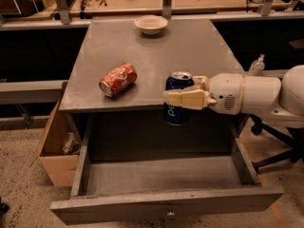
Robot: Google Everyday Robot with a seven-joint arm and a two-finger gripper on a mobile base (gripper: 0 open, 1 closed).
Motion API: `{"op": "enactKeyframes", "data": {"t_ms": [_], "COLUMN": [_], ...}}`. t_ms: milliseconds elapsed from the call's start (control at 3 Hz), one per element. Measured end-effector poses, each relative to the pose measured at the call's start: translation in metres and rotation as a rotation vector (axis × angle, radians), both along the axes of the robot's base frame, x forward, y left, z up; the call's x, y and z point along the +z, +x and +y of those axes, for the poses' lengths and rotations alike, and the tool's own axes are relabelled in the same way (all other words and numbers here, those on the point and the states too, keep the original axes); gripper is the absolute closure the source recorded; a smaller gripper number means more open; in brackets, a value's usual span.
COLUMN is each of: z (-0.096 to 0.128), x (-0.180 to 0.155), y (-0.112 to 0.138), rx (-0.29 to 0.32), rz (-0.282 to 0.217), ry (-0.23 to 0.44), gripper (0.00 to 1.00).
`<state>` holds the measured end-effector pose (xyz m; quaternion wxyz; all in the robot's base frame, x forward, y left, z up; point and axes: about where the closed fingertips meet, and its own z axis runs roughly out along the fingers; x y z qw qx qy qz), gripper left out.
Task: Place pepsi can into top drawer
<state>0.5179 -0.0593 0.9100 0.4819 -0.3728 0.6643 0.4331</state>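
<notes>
The pepsi can (176, 113) is dark blue with a silver top and stands upright in my gripper (183, 95). The gripper reaches in from the right and is shut on the can. It holds the can in the air past the front edge of the tabletop, above the back of the open top drawer (166, 208). The drawer is a wide shallow grey box pulled fully out, with a small knob on its front panel, and nothing lies in it.
A dented red-orange can (118, 79) lies on its side on the grey tabletop (156, 51). A pale bowl (151, 24) sits at the table's back edge. A tan cardboard box (56, 146) stands on the floor at left. An office chair base (278, 151) is at right.
</notes>
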Motion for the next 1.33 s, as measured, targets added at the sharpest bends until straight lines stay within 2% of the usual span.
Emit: {"op": "enactKeyframes", "data": {"t_ms": [333,667,1000,1333], "z": [0.016,0.043,0.06,0.074], "x": [-0.029,-0.071,-0.104,-0.13], "y": [-0.005,-0.009,-0.006,-0.006], "rx": [0.033,0.123,0.213,0.267], "rz": [-0.02,-0.074,-0.128,-0.16], "ry": [0.031,0.085,0.089,0.056], "gripper": [1.0,1.0,1.0,1.0]}}
